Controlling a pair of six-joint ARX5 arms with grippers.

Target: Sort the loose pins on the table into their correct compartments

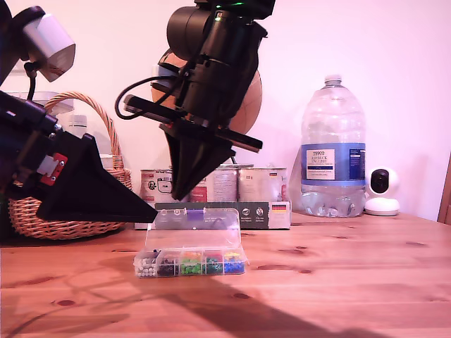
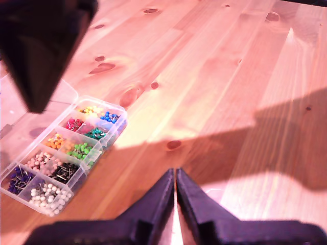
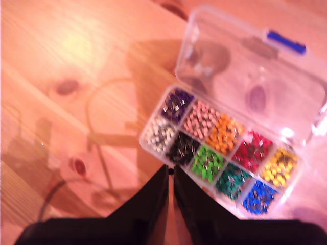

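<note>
The clear plastic box of compartments (image 1: 190, 262) (image 2: 66, 153) (image 3: 225, 148) lies on the pine table (image 1: 338, 282) with its lid (image 1: 197, 229) (image 3: 250, 76) folded back; the cells hold clusters of coloured pin heads. I cannot make out any loose pins on the wood. My first gripper (image 1: 151, 209) (image 2: 175, 171) reaches in from the exterior view's left, shut and holding nothing, its tip beside the lid's edge. My second gripper (image 1: 182, 196) (image 3: 170, 167) hangs point-down above the box, shut, with nothing held.
Along the back stand a wicker basket (image 1: 77, 211), a dark tray (image 1: 239, 215) of tins (image 1: 232, 184), a large water bottle (image 1: 332, 158) and a small white camera (image 1: 382, 190). Dark knots (image 2: 131, 96) dot the wood.
</note>
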